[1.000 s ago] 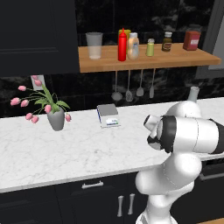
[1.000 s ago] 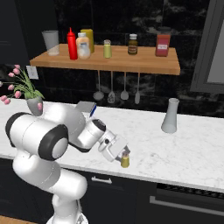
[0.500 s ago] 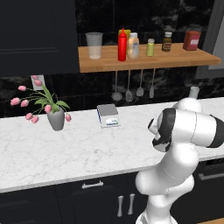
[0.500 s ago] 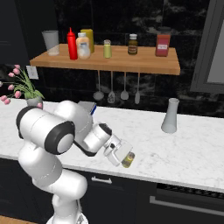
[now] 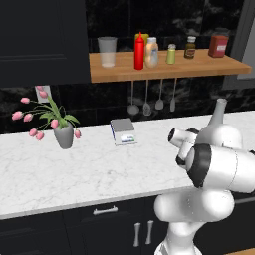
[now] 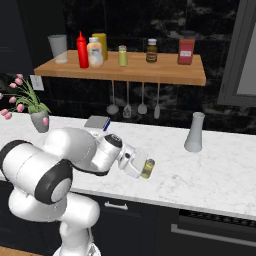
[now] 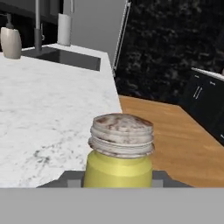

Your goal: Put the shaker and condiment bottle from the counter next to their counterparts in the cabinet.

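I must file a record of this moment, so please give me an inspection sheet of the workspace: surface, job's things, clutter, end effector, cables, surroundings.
Surface: white marble counter, black cupboard fronts below.
Job's things: shaker lying tilted in the end effector, just over the counter; red bottle already on the wooden shelf beside the yellow bottle; second shaker on the shelf.
Clutter: flower pot, small scale, white vase on the counter; glass, brown jar, red jar on the shelf.
End effector: end effector shut on the shaker.
Cables: nothing seen.
Surroundings: utensils hanging under the shelf, black wall.
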Controlling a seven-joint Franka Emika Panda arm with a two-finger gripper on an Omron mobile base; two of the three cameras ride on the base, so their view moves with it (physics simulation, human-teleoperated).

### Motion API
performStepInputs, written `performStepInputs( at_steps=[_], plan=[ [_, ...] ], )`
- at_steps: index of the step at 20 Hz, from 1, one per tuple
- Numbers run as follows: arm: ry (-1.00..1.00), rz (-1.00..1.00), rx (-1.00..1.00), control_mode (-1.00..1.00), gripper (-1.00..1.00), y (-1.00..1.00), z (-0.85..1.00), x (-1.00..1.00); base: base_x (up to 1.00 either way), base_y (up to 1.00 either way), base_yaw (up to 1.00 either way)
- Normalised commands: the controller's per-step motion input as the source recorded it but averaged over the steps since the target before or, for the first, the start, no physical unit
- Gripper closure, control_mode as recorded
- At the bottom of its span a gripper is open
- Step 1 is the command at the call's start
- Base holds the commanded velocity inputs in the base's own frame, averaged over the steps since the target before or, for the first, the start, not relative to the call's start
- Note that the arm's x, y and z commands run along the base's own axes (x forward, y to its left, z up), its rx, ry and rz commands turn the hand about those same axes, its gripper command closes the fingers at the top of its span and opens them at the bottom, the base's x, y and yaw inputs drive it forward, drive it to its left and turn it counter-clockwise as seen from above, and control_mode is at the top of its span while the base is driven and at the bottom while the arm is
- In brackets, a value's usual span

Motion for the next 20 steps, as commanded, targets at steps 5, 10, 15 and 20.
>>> performStepInputs(
  at_steps=[5,10,15,20],
  plan=[
    [-0.07,0.49,0.0,-1.0,1.0,-0.11,1.0,-0.25,0.0,0.0,0.0],
    [-0.12,0.5,0.01,-1.0,1.0,-0.12,0.97,-0.33,0.0,0.0,0.0],
    [-0.14,0.53,0.0,-1.0,1.0,-0.09,0.98,-0.1,0.0,0.0,0.0],
    [-0.28,0.53,0.0,-1.0,1.0,-0.2,0.81,-0.03,0.0,0.0,0.0]
  ],
)
